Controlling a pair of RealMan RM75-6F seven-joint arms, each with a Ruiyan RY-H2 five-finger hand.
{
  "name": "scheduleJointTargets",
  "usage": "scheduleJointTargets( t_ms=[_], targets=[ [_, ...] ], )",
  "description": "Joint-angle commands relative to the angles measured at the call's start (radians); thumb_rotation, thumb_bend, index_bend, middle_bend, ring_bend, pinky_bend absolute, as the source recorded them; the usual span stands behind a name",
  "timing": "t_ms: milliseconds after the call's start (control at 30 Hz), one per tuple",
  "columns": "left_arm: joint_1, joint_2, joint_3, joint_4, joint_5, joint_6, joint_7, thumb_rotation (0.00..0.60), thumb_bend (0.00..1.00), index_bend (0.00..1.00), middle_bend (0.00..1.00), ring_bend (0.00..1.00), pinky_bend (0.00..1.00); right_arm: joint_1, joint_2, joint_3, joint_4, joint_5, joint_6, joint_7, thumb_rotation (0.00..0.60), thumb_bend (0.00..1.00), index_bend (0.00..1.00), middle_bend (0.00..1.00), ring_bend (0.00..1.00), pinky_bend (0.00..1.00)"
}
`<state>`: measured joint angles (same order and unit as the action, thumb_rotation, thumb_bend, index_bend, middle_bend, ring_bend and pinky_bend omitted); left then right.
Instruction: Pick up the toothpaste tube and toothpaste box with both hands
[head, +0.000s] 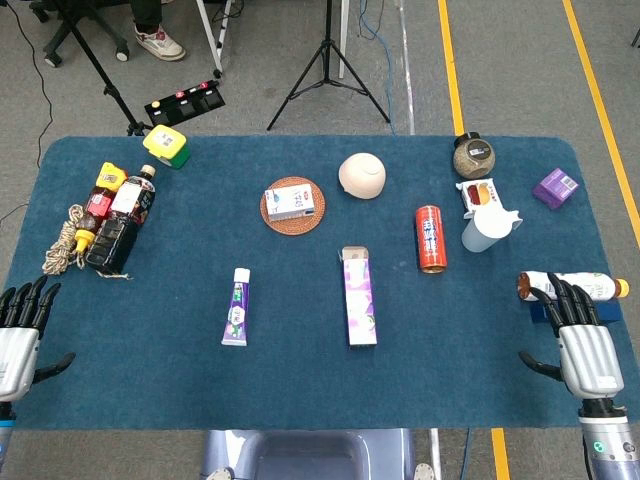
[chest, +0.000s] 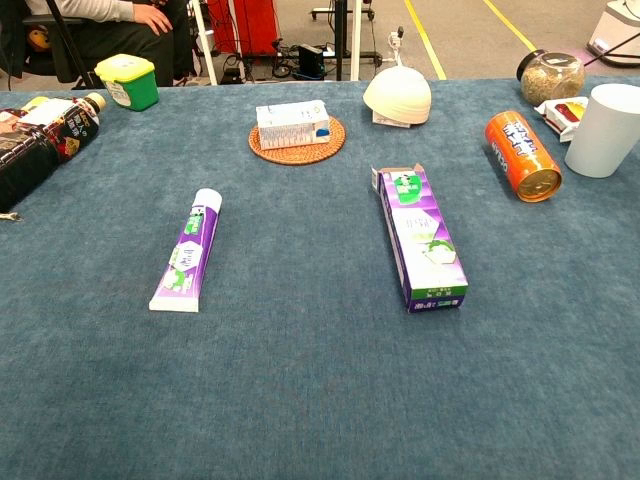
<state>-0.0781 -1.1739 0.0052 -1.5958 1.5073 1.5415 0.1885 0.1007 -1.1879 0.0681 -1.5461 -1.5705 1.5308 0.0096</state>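
**Both hands wait at the near corners; tube and box lie between them**

Nearest the camera, in the head view, two robot hands sit at the front edge of the blue tabletop (head: 200, 390). Its left hand (head: 18, 335) is at the near left corner, its right hand (head: 583, 345) at the near right corner. Both hold nothing, fingers extended and slightly apart, thumbs out to the side. The chest view shows neither hand.

One toothpaste tube (head: 237, 306) lies flat in the near half of the tabletop, left of centre. Its long axis runs from the front edge toward the back, white cap pointing to the back. It lies inward and slightly forward of the left hand, which is clearly the nearer of the two, though well apart from it.

One toothpaste box (head: 359, 296), purple and white, lies flat just right of centre, its long axis nearly parallel to the tube, open flap toward the back. The right hand is probably the one to take it, though it too is well apart.

Also on the tabletop: one red can (head: 431, 239) lying on its side, one white cup (head: 486, 231), one glass jar (head: 473, 156), one cream dome-shaped object (head: 362, 176), one small carton (head: 293, 201) on one woven coaster (head: 275, 221), one green and yellow container (head: 166, 147), one small purple box (head: 556, 187), one bottle (head: 570, 286) lying just beyond the right hand's fingertips (head: 560, 292), and a cluster of bottles (head: 122, 222) with a rope coil (head: 65, 243) near the left edge.
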Motion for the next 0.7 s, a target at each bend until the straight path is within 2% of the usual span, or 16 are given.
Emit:
scheduleJointTargets(
  t_ms=[33,167,267,467,600,700],
  targets=[
    [0.002,-0.002,0.002,0.006,0.003,-0.002,0.000,0.600,0.00,0.00,0.00,0.00,0.03,0.002,0.007,-0.004,0.001,-0.007,-0.003,-0.004,0.600,0.00,0.13,0.00,0.03,0.02],
    [0.001,-0.004,0.003,0.013,-0.003,-0.017,-0.004,0.600,0.00,0.00,0.00,0.00,0.03,0.001,0.007,0.002,0.012,-0.014,0.013,-0.028,0.600,0.00,0.12,0.00,0.00,0.00],
    [-0.011,-0.007,0.001,0.016,0.003,-0.035,-0.013,0.600,0.00,0.00,0.00,0.00,0.03,-0.004,-0.002,0.009,0.021,-0.016,0.034,-0.047,0.600,0.00,0.08,0.00,0.00,0.00],
    [-0.077,-0.009,0.002,-0.014,0.069,-0.106,-0.024,0.600,0.00,0.00,0.00,0.00,0.03,-0.011,0.007,0.014,-0.026,0.028,0.014,-0.013,0.600,0.00,0.05,0.00,0.00,0.00],
    [-0.147,-0.016,-0.034,-0.104,0.077,-0.177,0.090,0.600,0.00,0.00,0.00,0.00,0.03,-0.007,0.020,0.021,-0.035,0.057,-0.011,0.019,0.600,0.00,0.05,0.00,0.00,0.00],
    [-0.234,-0.047,-0.074,-0.182,0.039,-0.297,0.204,0.600,0.00,0.00,0.00,0.00,0.03,-0.006,0.028,0.027,-0.037,0.074,-0.022,0.030,0.600,0.00,0.05,0.00,0.00,0.00]
  ],
)
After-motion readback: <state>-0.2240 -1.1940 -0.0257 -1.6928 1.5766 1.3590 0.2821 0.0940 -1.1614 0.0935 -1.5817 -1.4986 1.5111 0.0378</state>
